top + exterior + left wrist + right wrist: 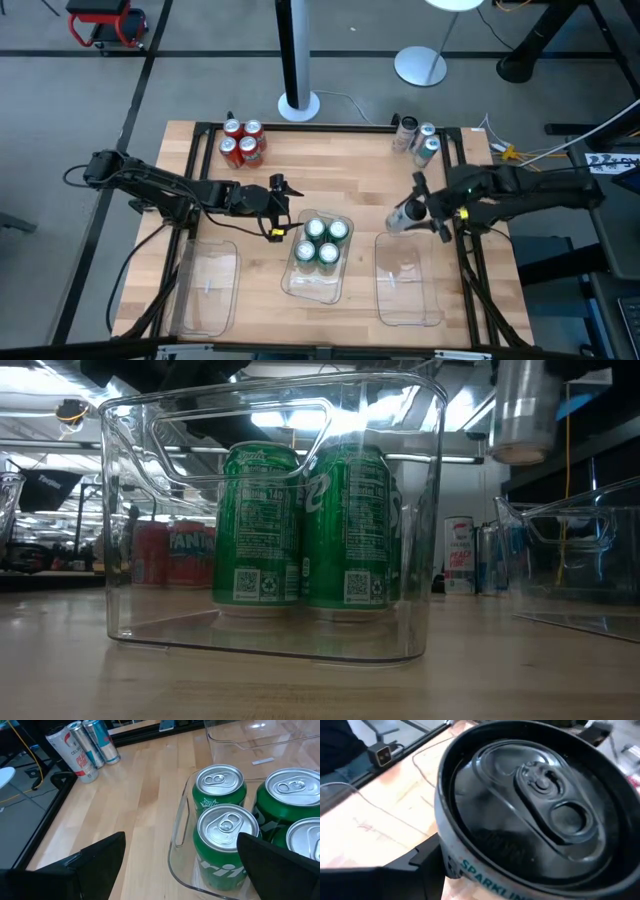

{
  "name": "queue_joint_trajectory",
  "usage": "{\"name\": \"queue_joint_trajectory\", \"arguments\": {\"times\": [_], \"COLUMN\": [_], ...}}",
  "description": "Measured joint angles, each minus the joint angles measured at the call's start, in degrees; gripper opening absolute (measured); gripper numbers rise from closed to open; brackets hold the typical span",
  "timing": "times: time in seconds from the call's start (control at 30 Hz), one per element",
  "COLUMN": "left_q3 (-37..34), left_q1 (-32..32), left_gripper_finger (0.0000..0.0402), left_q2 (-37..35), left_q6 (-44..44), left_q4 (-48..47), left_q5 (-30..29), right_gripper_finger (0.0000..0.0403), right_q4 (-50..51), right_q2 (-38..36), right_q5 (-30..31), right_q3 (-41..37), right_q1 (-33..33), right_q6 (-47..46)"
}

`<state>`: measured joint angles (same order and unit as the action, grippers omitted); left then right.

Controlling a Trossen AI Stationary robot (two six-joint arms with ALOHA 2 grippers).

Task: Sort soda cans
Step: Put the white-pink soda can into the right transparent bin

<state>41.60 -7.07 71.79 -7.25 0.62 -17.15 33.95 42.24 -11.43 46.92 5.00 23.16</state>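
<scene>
Four green cans [322, 240] stand upright in the middle clear tray [312, 285]; they also show in the low view [305, 525]. Several red cans [242, 142] stand at the far left of the table. Three silver-grey cans [418, 138] stand at the far right. My left gripper [283, 208] is open and empty by the middle tray's far left corner; in its wrist view [180, 870] its fingers stand on either side of a green can [226, 842]. My right gripper [422, 208] is shut on a silver-grey can [402, 217] over the right tray's far end. My right gripper pinches the silver-grey can's side wall [470, 865] between its two fingers, just below the can's top rim. The fingers come about level from the table's right side. The can [522, 410] hangs roughly upright, its bottom down, lifted clear above the right tray.
An empty clear tray [207, 285] lies at the near left, and another, the right tray [408, 285], at the near right. Bare wood lies between the can groups at the far side. A white lamp base [298, 105] stands beyond the far edge.
</scene>
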Motion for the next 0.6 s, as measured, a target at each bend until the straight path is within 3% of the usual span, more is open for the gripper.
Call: {"name": "queue_joint_trajectory", "arguments": {"times": [0.33,0.6], "left_q3": [0.0,0.0], "left_q1": [0.0,0.0], "left_gripper_finger": [0.0371,0.0371], "left_q2": [0.0,0.0], "left_q6": [1.1,0.9], "left_q4": [-0.1,-0.1], "left_q5": [0.0,0.0], "right_gripper_finger": [0.0257,0.0257], "right_q4": [-1.0,-6.9], "right_q2": [4.1,8.9], "right_q5": [14.8,16.3], "right_q3": [0.0,-5.3], "right_q1": [17.4,20.9], "right_q6": [-8.1,-12.8]}}
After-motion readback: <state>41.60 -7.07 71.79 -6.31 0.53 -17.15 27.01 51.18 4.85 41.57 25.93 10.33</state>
